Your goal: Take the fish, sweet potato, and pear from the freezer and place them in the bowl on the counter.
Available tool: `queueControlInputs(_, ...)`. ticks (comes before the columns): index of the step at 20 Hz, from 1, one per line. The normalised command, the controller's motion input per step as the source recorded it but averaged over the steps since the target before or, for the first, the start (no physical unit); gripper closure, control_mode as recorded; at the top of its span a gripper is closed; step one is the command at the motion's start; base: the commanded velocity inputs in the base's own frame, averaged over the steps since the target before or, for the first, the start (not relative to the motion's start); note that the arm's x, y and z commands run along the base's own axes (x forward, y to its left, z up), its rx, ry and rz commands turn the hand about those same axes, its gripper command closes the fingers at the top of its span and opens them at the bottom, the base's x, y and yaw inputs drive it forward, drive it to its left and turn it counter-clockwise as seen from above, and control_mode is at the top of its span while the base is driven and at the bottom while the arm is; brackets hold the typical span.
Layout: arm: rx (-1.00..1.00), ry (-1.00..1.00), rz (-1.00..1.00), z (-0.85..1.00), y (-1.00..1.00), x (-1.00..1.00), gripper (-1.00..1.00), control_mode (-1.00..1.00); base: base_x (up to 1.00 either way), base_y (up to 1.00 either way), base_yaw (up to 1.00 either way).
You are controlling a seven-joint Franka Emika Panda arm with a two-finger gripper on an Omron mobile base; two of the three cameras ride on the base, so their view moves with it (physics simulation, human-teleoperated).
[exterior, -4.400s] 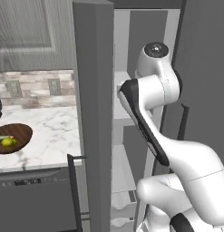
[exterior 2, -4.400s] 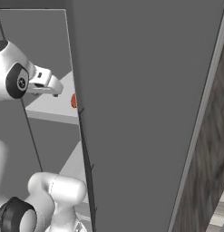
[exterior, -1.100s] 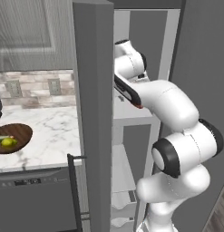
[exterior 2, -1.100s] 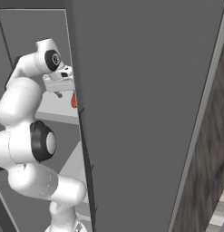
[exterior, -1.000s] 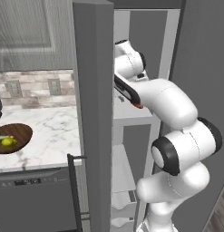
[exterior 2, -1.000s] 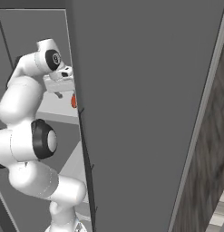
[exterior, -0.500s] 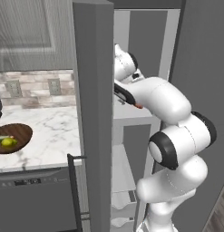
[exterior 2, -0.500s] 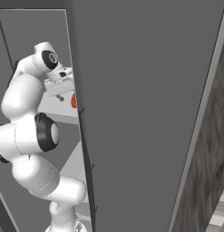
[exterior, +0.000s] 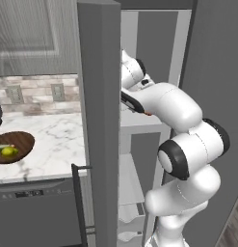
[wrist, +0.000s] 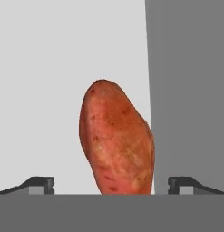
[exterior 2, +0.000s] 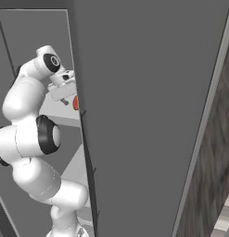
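Observation:
The sweet potato (wrist: 117,145), an orange-red oval lump, lies on a white freezer shelf (wrist: 50,90), close in front of my hand. It sits between the two fingertips (wrist: 40,184) of my open gripper (wrist: 112,186), which do not touch it. From the right base view, my gripper (exterior 2: 68,99) reaches into the freezer (exterior 2: 134,92) right beside the sweet potato (exterior 2: 75,102). On the counter (exterior: 53,144) stands the brown bowl (exterior: 21,142) with the yellow-green pear (exterior: 8,151) and a pale slender fish (exterior: 2,146) in it.
The open dark grey freezer door (exterior: 99,120) stands between my arm and the counter. A grey freezer wall (wrist: 186,90) runs close on one side of the sweet potato. White drawers (exterior: 130,226) sit low inside the freezer.
My arm has reached deeper into the freezer and lowered the hand toward the sweet potato. The gripper stays open.

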Motion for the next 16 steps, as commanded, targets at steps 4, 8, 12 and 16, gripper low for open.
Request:
queueControlInputs(4, 0.0, 0.0, 0.0, -0.08, -0.37, 0.0, -1.0, -1.0, 0.0, 0.0, 0.0)
queueControlInputs(8, 0.0, 0.0, 0.0, -0.32, -0.05, 0.15, -1.0, -1.0, 0.0, 0.0, 0.0)
queueControlInputs(12, 0.0, -0.02, 0.03, -0.53, -0.05, 0.29, -1.0, -1.0, 0.0, 0.0, 0.0)
queueControlInputs(16, 0.0, -0.01, 0.1, -0.52, -0.03, 0.34, -1.0, -1.0, 0.0, 0.0, 0.0)
